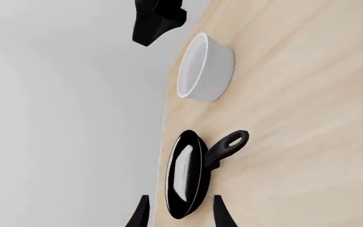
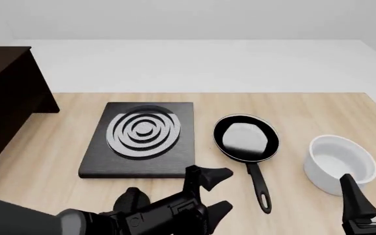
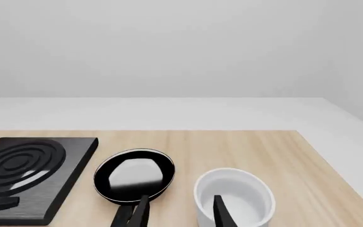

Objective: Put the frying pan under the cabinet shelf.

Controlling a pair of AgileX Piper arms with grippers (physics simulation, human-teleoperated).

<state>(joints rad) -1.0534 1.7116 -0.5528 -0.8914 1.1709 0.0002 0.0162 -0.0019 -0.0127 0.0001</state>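
Observation:
The frying pan is small, round and glossy black and lies on the table right of centre, its long handle pointing toward me. It also shows in the left wrist view and the right wrist view. The dark brown cabinet shelf stands at the far left. My left gripper is open and empty, turned sideways just left of the handle; in its own view it is aimed at the pan. My right gripper is open and empty at the near right by the bowl, and also shows in its own view.
A black square stove plate with silver rings lies between the cabinet and the pan. A white bowl stands right of the pan, and shows in both wrist views. The table's right edge is close behind the bowl.

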